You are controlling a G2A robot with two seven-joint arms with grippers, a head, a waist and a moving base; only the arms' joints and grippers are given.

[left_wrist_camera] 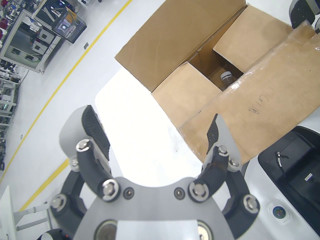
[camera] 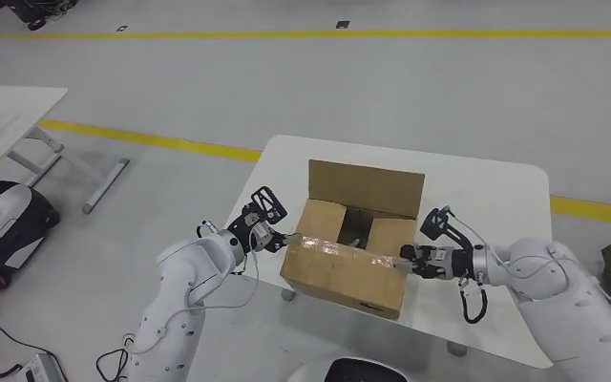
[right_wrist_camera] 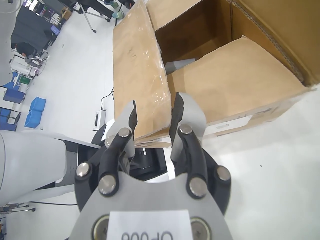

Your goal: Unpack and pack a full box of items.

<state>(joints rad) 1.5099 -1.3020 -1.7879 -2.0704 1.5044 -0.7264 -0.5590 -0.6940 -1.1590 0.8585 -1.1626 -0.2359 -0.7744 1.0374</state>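
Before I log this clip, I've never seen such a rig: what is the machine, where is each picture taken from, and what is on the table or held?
It is a two-armed robot at a white table. One picture looks down from above its arms; the other two come from cameras on its wrists, each showing that arm's own end effector close up. On the table stands a cardboard box, back flap upright, side flaps folded in. The right end effector is closed on the end of the taped front flap. The left end effector is open near the flap's other end, holding nothing. Inside, a white-capped container shows.
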